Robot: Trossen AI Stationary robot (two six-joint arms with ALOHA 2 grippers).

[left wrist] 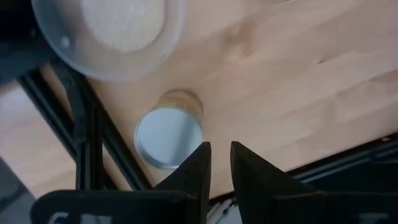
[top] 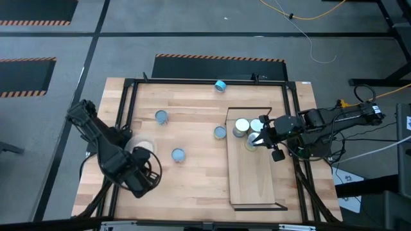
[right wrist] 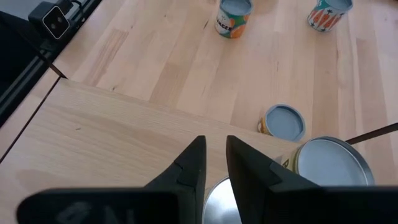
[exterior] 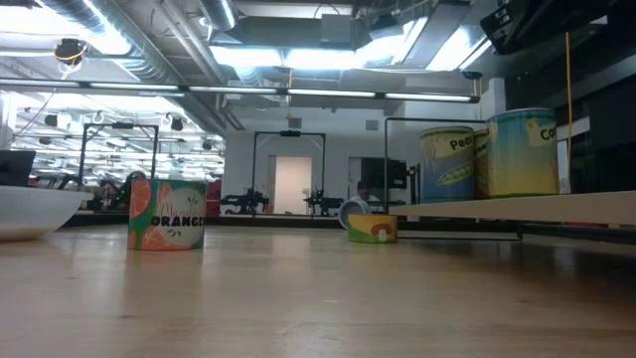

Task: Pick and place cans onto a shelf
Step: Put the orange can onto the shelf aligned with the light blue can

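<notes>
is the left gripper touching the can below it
Apart. In the left wrist view the left gripper holds nothing; the can sits beyond its fingertips.

Table (top: 192, 179): matt plank wood
Shelf (top: 253, 179): pale smooth wood, black metal frame
Cans (right wrist: 328, 163): dull metal lids, printed paper labels
Dish (left wrist: 106, 37): clear glossy plastic

light: bright, even, from ceiling strip lamps (exterior: 288, 55) in the low view
shadows: soft, faint under cans (top: 178, 154)
glare: shiny can top (right wrist: 221, 202) below the right gripper
blur: near tabletop (exterior: 318, 308) soft in the low view
</notes>
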